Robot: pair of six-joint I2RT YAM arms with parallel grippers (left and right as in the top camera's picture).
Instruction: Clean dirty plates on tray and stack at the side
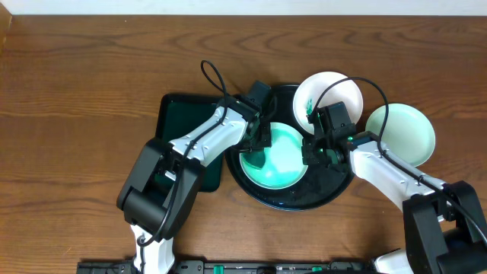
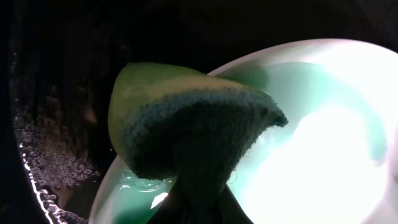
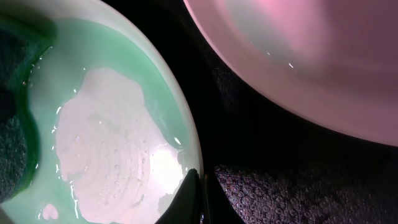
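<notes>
A mint-green plate [image 1: 280, 156] [image 2: 323, 143] [image 3: 112, 137] lies wet in the round black tray [image 1: 327, 194]. My left gripper [image 1: 259, 143] [image 2: 199, 196] is shut on a yellow-and-green sponge [image 2: 186, 124], which presses on the plate's left edge. On the opposite side, my right gripper [image 1: 313, 148] [image 3: 198, 185] is shut on that plate's right rim. A white plate [image 1: 329, 97] [image 3: 311, 56] with small green smears rests on the tray's far right rim. Another pale mint plate [image 1: 401, 133] sits on the table to the right of the tray.
A smaller rectangular dark tray [image 1: 179, 122] lies left of the round tray, partly under my left arm. The brown wooden table [image 1: 76, 91] stretches to the left and back.
</notes>
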